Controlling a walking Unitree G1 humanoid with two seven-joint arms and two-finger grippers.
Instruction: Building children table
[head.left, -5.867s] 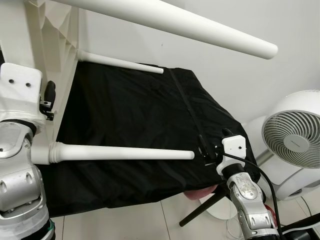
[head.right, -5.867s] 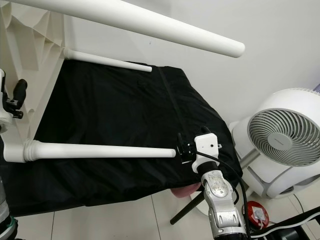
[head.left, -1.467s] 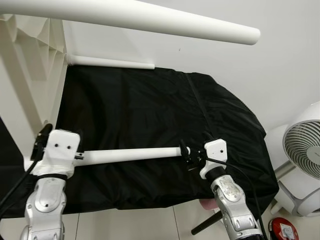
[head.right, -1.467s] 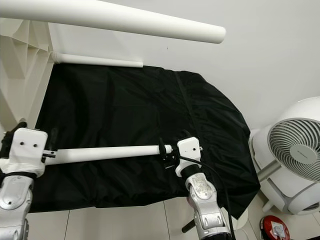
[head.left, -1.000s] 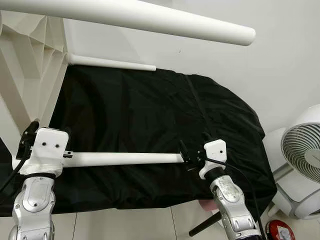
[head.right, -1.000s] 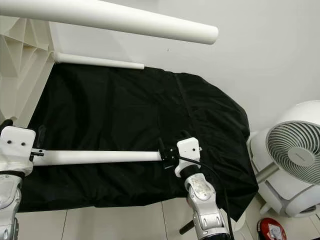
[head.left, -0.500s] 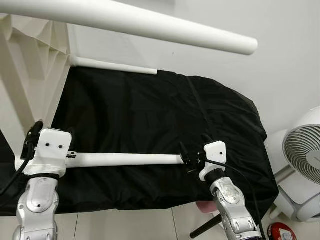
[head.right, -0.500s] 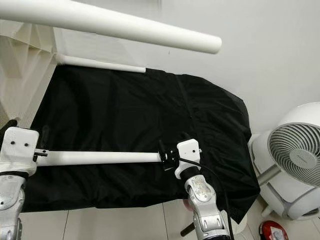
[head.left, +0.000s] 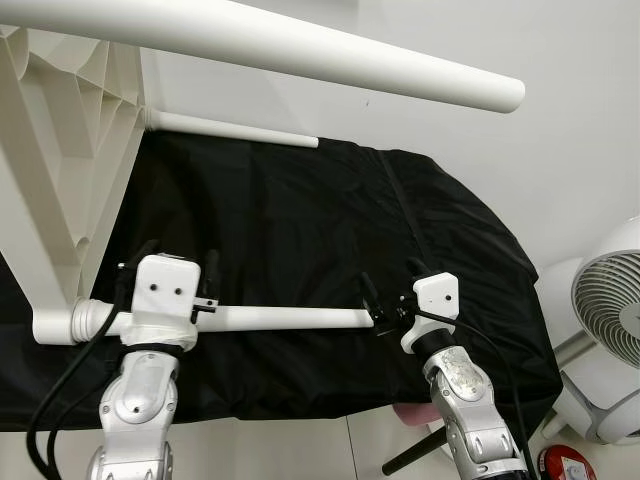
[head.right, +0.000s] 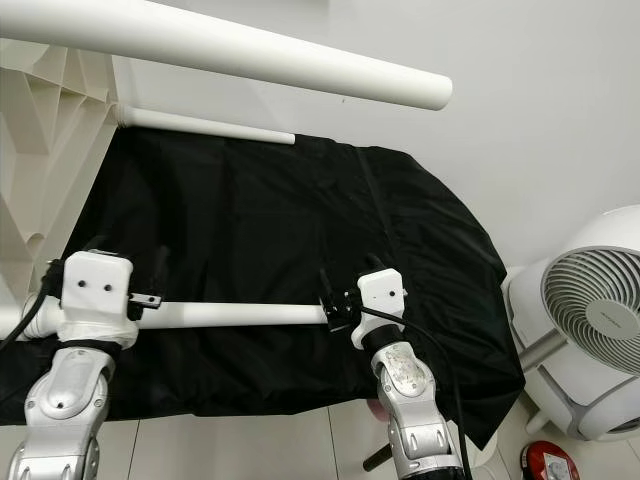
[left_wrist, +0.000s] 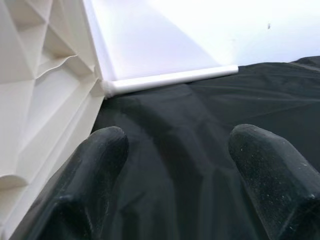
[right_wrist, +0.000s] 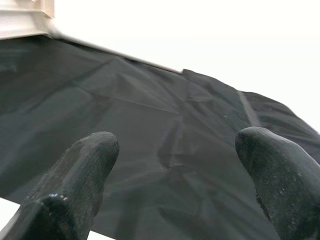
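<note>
Both grippers, left (head.left: 178, 282) and right (head.left: 388, 300), hover with fingers spread apart above the near table leg (head.left: 280, 319), over black cloth (head.left: 300, 220).

Left claw (head.left: 180, 272) shifted rightward along the near table leg (head.left: 280, 319) (fingers spread), leg's socket end uncovered

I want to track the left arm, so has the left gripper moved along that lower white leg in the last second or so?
Yes. The left gripper has slid along the lower leg away from the tabletop's ribbed underside, toward the right gripper.
</note>
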